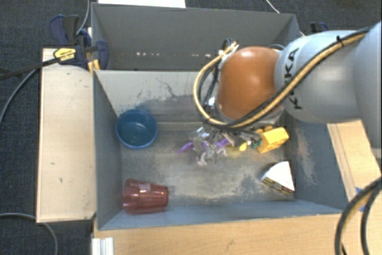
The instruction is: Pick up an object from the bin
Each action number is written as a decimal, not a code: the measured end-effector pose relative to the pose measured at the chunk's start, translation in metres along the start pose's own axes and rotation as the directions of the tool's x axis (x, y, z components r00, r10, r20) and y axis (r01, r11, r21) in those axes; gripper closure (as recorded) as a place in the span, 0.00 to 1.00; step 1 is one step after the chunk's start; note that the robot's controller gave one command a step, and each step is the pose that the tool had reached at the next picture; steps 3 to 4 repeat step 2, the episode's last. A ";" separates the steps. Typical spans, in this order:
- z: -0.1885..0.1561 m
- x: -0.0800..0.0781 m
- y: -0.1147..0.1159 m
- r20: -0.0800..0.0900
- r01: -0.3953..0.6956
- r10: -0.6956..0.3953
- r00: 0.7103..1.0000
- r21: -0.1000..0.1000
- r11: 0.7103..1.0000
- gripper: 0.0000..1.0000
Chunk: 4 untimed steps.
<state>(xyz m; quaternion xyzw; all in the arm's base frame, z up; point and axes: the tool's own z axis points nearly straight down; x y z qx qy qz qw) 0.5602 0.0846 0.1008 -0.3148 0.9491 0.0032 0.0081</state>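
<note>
My gripper (207,147) pokes out from under the arm's orange cover, low over the middle of the bin floor. Just to its right lies a small yellow block (274,138) with a green bit beside it, partly tucked under the arm. A white wedge-shaped piece (279,177) with a brown edge rests at the front right, apart from the gripper. I see nothing clearly held.
A blue round bowl (136,128) sits on the left side of the bin floor. A dark red plastic cup (145,197) lies on its side in the front left corner. The arm and its cables cover the back right of the bin.
</note>
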 end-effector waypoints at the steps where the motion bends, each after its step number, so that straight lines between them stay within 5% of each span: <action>1: -0.010 0.001 0.001 -0.003 -0.001 0.001 1.000 -0.002 1.000 1.00; 4: -0.029 0.001 0.001 -0.008 -0.002 0.002 1.000 -0.005 1.000 1.00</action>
